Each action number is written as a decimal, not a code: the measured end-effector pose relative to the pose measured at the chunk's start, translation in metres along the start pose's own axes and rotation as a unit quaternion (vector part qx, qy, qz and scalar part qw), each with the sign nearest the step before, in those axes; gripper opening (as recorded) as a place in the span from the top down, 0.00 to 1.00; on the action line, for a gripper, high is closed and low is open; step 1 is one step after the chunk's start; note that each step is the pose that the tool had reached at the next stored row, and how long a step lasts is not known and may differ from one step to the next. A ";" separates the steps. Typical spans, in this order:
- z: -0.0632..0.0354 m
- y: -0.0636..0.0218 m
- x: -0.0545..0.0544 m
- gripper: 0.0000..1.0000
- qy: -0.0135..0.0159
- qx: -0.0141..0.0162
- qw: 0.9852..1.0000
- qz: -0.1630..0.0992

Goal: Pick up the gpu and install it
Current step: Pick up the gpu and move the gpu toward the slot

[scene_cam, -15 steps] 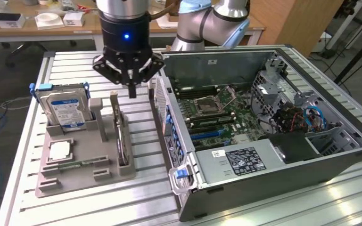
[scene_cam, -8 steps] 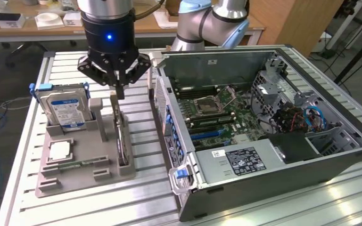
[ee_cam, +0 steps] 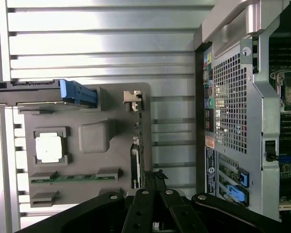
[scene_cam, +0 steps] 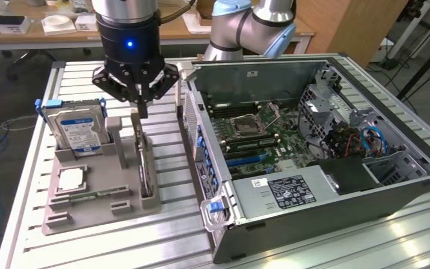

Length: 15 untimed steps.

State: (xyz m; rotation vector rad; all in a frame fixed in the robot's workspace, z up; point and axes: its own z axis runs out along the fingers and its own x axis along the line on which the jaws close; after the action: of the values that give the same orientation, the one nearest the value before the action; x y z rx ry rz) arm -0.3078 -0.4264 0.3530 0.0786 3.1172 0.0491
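While the gpu (scene_cam: 144, 162) stands edgewise in its tray (scene_cam: 96, 216), the claw (scene_cam: 143, 112) hovers shut at its top edge: approach stage; extraction requires a straight lift.

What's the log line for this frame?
phase: approach | hand: shut, at gpu top edge | gpu: on edge in holder | lift: not yet

A hard drive (scene_cam: 76, 130) stands in the grey tray (scene_cam: 96, 216) beside, seemingly, a processor (scene_cam: 71, 179).
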 end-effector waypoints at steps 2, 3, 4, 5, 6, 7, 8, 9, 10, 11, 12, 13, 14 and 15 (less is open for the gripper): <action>0.0000 0.0000 0.000 0.89 0.000 0.000 1.000 0.000; 0.0000 0.0000 0.000 0.89 0.000 0.000 1.000 0.000; 0.0000 0.0000 0.000 0.89 0.000 0.000 1.000 0.000; 0.0000 0.0000 0.000 0.89 0.000 0.000 1.000 0.000; 0.0000 0.0000 0.000 0.89 0.000 0.000 1.000 0.000; 0.0000 0.0000 0.000 0.89 0.000 0.000 1.000 0.000; 0.0000 0.0000 0.000 0.89 0.000 0.000 1.000 0.000; 0.0000 0.0000 0.000 0.89 0.000 0.000 1.000 0.000; 0.0000 0.0000 0.000 0.89 0.000 0.000 1.000 0.000; 0.0000 0.0000 0.000 0.89 0.000 0.000 1.000 0.000; 0.0000 0.0000 0.000 0.83 0.000 0.000 1.000 0.000; 0.0000 0.0000 0.000 0.77 0.000 0.000 1.000 0.000; 0.0000 0.0000 0.000 0.77 0.000 0.000 1.000 0.000; 0.0000 0.0000 0.000 0.71 0.000 0.000 1.000 0.000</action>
State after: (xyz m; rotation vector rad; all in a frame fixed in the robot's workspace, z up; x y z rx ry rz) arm -0.3078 -0.4265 0.3529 0.0785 3.1171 0.0491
